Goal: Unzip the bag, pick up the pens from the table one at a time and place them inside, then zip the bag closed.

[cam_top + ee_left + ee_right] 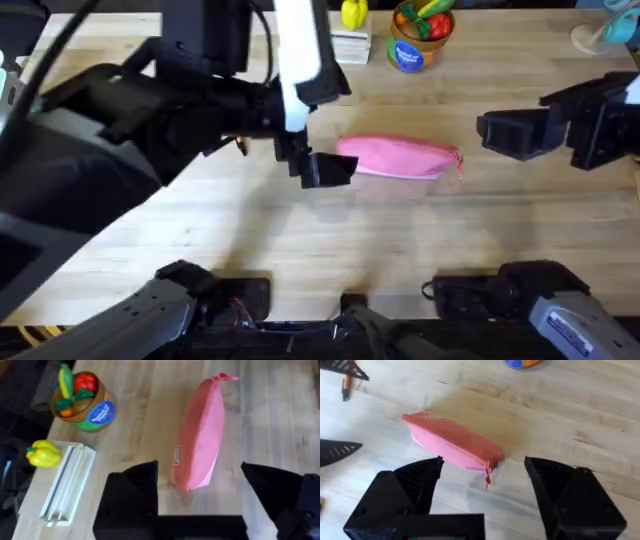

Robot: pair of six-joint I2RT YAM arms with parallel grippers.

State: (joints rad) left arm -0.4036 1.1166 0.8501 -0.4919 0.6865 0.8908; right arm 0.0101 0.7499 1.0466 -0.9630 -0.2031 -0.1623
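Tabletop (pixel 300 240) of pale planks carries one pink bag (pixel 400 158) at its middle, lying flat and zipped. Pens lie left of it. Two end effectors flank the bag: left end effector (pixel 200 497) just beside its left end, right end effector (pixel 482 487) further off to its right, both with fingers spread apart, holding nothing.

At the far edge of my overhead view stands a round tub (pixel 409 48) with a blue label, holding toy vegetables (pixel 424 20) in red, green and orange. Beside it I see a yellow toy pepper (pixel 353 13) touching the end of a flat white tray (pixel 350 46). A pale blue object (pixel 612 32) sits at the far right corner.
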